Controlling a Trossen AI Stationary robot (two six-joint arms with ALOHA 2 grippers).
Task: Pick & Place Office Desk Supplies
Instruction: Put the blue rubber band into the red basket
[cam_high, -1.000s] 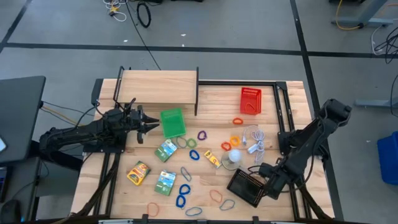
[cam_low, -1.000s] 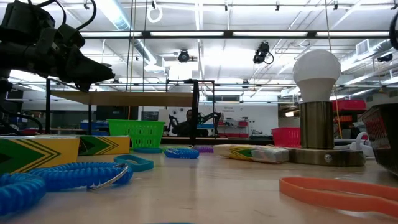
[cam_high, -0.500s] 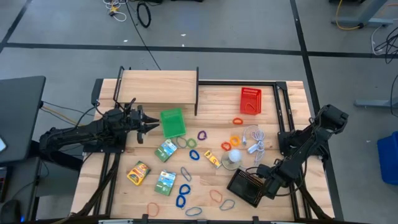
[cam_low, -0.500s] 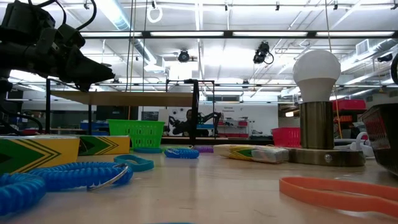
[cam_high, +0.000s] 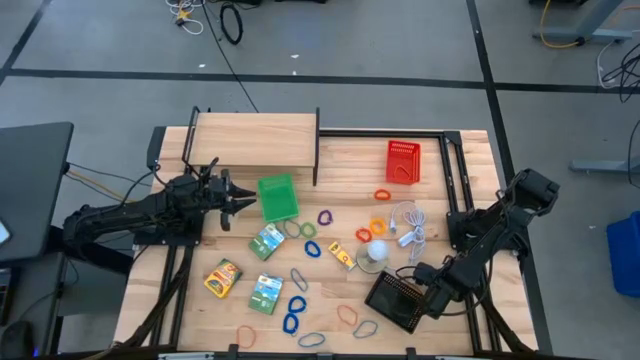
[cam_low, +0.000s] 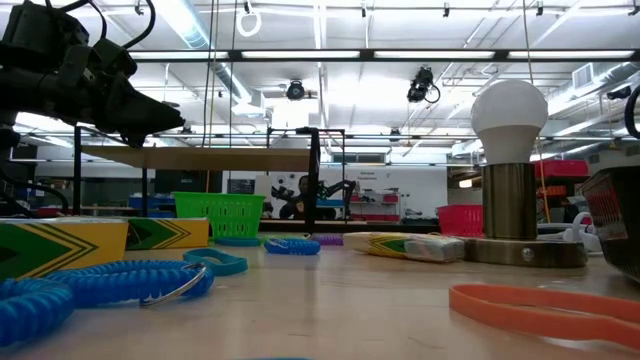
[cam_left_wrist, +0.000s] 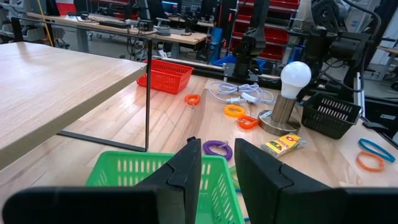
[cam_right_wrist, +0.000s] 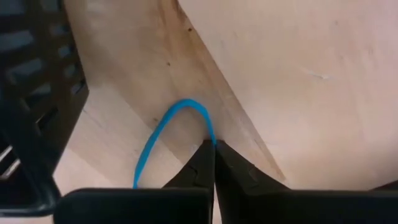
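Bench clutter lay untouched while the right gripper (cam_right_wrist: 213, 146), wide a second earlier, had pinched shut on a blue loop (cam_right_wrist: 163, 131) beside the black basket (cam_high: 397, 300); left gripper (cam_left_wrist: 216, 163) hovered part-open, empty.

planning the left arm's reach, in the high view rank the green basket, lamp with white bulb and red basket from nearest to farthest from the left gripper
From the left gripper:
1. Green basket: right beside its fingertips, under the shelf's edge.
2. Lamp with white bulb: mid-table, toward the right arm.
3. Red basket: far corner on the right side.
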